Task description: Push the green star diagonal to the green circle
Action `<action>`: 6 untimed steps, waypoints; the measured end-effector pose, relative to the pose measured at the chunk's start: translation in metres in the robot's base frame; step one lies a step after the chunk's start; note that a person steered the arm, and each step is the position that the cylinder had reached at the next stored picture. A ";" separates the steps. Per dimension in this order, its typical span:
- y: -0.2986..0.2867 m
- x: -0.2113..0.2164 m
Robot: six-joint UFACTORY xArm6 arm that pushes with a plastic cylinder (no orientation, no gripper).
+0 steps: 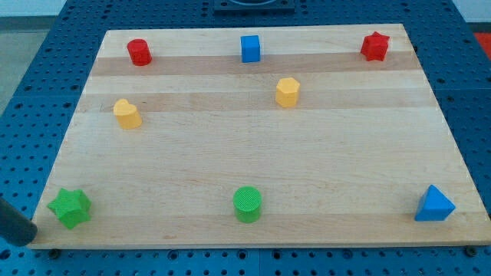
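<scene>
The green star [70,208] lies at the board's bottom left corner. The green circle [248,204] stands near the bottom edge, about mid-width, well to the right of the star and level with it. My tip [29,234] is the end of the dark rod that enters from the view's left edge. It is just off the board's bottom left corner, a short way left of and below the green star. I see a small gap between them.
A red cylinder [140,52], a blue cube [250,48] and a red star [374,46] line the top edge. A yellow block [126,113] sits mid-left, a yellow hexagon [287,92] upper middle, and a blue triangle [434,205] bottom right. The wooden board [307,161] lies on a blue pegboard.
</scene>
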State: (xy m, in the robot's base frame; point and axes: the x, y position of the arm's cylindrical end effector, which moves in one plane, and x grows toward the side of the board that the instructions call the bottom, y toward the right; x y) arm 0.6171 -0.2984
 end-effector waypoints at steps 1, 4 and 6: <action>0.004 -0.009; 0.110 -0.152; 0.050 -0.115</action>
State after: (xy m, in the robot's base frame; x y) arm 0.5019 -0.2485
